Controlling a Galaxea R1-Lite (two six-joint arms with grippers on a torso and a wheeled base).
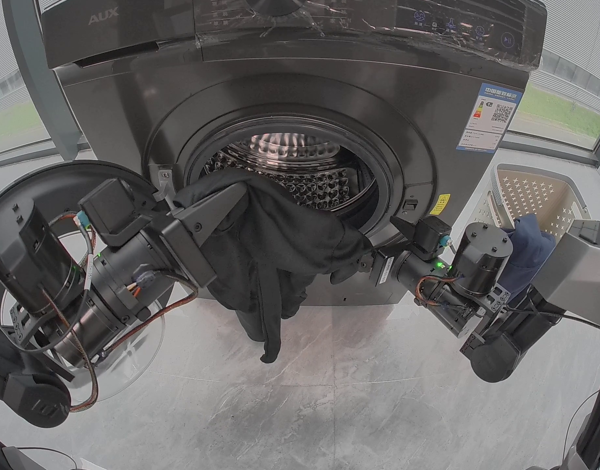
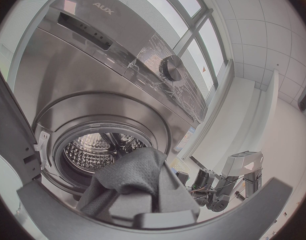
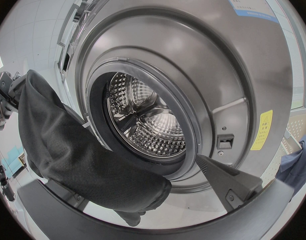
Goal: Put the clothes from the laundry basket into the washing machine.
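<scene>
Seemingly left fingers (image 1: 212, 209) hold garment (image 1: 274, 243) (black) before drum (image 1: 306, 164).

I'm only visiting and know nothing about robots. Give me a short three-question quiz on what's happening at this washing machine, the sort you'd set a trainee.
1. True or false: the black garment lies wholly inside the drum.
2. What is in the laundry basket? A: a blue garment; B: a red towel; C: nothing.
3. On which of the robot's sides does the laundry basket stand?

Key
1. False: it hangs in front of the drum's opening, held up by the left gripper.
2. A.
3. Its right.
</scene>
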